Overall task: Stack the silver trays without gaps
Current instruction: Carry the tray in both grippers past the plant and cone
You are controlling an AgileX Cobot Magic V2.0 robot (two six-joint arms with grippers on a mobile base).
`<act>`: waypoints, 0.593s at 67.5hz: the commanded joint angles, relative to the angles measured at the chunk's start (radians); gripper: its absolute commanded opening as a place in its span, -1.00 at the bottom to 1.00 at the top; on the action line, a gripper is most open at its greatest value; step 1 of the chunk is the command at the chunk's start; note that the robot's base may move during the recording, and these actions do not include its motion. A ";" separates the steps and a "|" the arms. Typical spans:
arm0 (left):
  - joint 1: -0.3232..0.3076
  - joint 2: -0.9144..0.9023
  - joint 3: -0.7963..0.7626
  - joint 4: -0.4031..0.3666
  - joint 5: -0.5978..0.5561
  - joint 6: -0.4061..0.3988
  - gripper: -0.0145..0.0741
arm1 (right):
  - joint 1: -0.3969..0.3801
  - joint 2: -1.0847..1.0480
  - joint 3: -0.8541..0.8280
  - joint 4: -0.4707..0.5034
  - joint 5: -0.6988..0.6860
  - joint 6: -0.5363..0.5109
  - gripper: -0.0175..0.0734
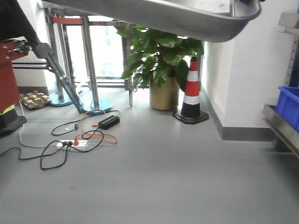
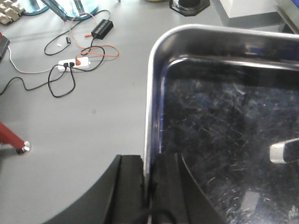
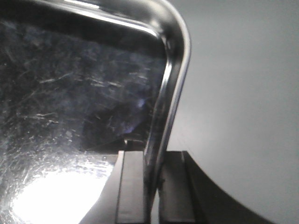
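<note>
Carry step: silver tray aloft.
Left jaws, right jaws clamp opposite rims; next, judged: square it over the lower tray, not in view.

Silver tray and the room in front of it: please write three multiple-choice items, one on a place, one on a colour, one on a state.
1. Where does the traffic cone stand relative to the potted plant?
A. left of it
B. right of it
C. behind it

2. Which colour is the bin at the right edge?
A. red
B. green
C. blue

3. How are the left hand and the right hand?
A. both shut on the rim of the silver tray
B. both open
C. one open, one shut

Answers:
1 B: the front view shows the cone on the plant's right, near the wall.
2 C: its plastic is plainly blue.
3 A: each wrist view shows the rim clamped in the hand.
</note>
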 commanded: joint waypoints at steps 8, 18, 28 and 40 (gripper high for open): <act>0.003 -0.004 0.000 0.052 0.013 0.004 -0.69 | 0.004 -0.012 -0.006 -0.027 -0.057 -0.013 -0.62; 0.003 -0.004 0.000 0.054 0.013 0.004 -0.69 | 0.004 -0.012 -0.006 -0.027 -0.086 -0.013 -0.62; 0.003 -0.004 0.000 0.056 0.013 0.004 -0.69 | 0.004 -0.012 -0.006 -0.027 -0.116 -0.013 -0.62; 0.003 -0.004 0.000 0.076 0.013 0.004 -0.69 | 0.004 -0.012 -0.006 -0.027 -0.168 -0.013 -0.62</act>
